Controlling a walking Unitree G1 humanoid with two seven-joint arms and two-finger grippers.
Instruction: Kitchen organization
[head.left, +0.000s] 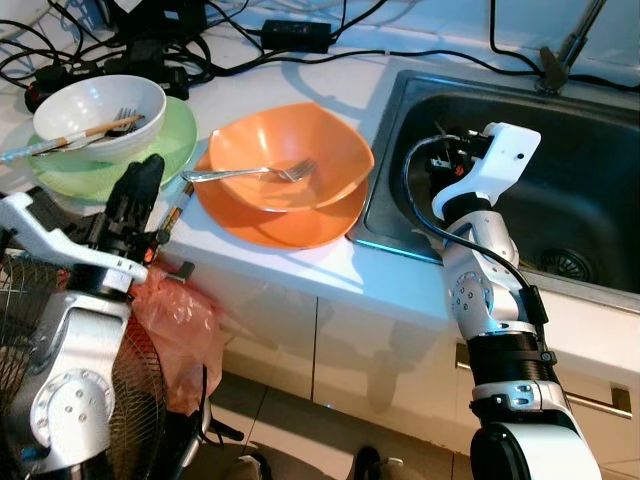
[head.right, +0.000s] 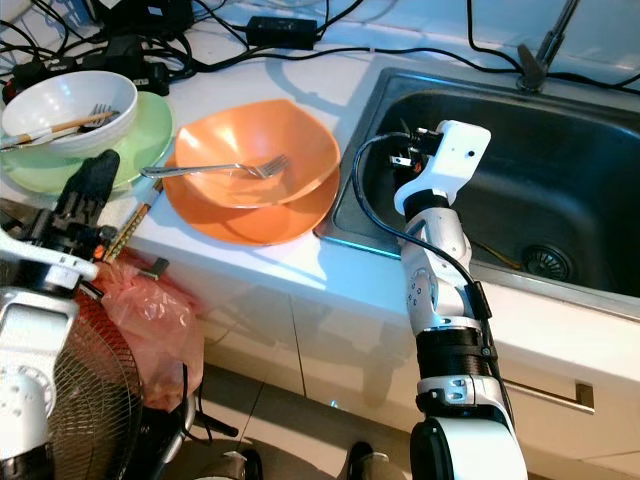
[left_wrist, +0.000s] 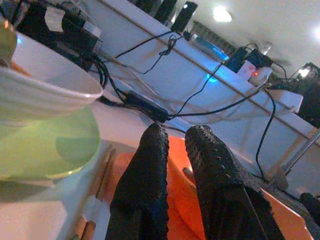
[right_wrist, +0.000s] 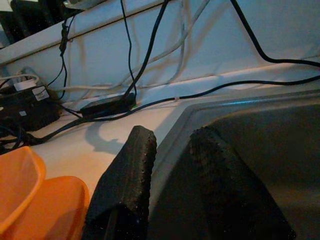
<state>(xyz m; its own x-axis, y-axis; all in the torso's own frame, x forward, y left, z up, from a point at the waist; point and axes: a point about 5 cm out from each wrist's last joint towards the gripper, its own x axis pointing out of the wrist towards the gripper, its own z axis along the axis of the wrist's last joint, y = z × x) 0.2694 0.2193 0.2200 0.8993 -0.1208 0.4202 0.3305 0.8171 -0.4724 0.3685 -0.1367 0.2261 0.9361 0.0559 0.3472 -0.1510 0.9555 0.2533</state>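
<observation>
Silver arms flank the counter: sink (head.left: 600, 150) at right, orange bowl (head.left: 290, 150) beside it, fork (head.left: 250, 173) lying crosswise, tines toward the sink. Left gripper (head.left: 135, 195), fingers barely apart, hovers nearer the handle; right gripper (right_wrist: 170, 165), fingers apart, hangs over the sink's rim.

On the countertop (head.left: 330, 265), a bowl holding a fork (head.left: 250, 172) sits on a plate left of the sink (head.left: 590, 170); another bowl (head.left: 100, 112) sits on a plate (head.left: 175, 140) near the left edge.
</observation>
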